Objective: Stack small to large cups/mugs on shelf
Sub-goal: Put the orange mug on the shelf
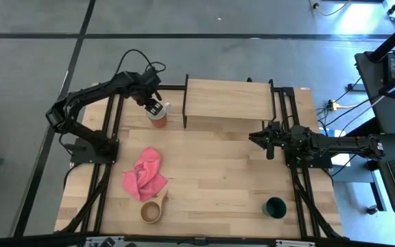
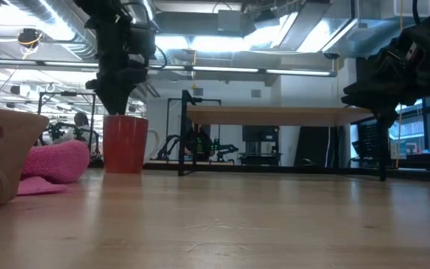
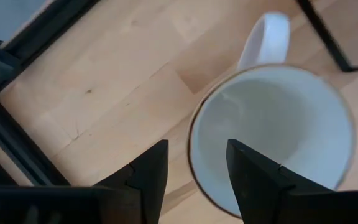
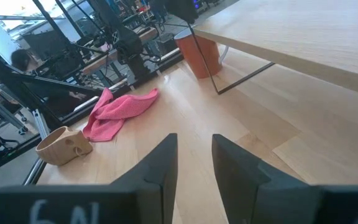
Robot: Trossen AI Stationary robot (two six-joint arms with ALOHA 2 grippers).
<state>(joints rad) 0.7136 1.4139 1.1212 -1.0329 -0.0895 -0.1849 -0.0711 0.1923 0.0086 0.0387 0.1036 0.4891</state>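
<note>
The red mug [image 1: 159, 122] with a white inside [image 3: 278, 124] stands upright on the table, just left of the shelf [image 1: 228, 98]. My left gripper [image 3: 196, 144] is open above the mug, pointing down. One finger is over the mug's inside and one is outside its rim, about a quarter turn from the handle [image 3: 267, 37]. The tan wooden cup [image 1: 152, 210] lies near the front edge. The dark green cup [image 1: 275, 207] stands at the front right. My right gripper [image 1: 256, 137] is open and empty, in front of the shelf's right end.
A pink cloth [image 1: 145, 175] lies crumpled between the red mug and the wooden cup. The shelf's black legs [image 3: 328, 37] stand close beside the mug. The black frame rails [image 1: 108, 137] run along the table's left and right sides.
</note>
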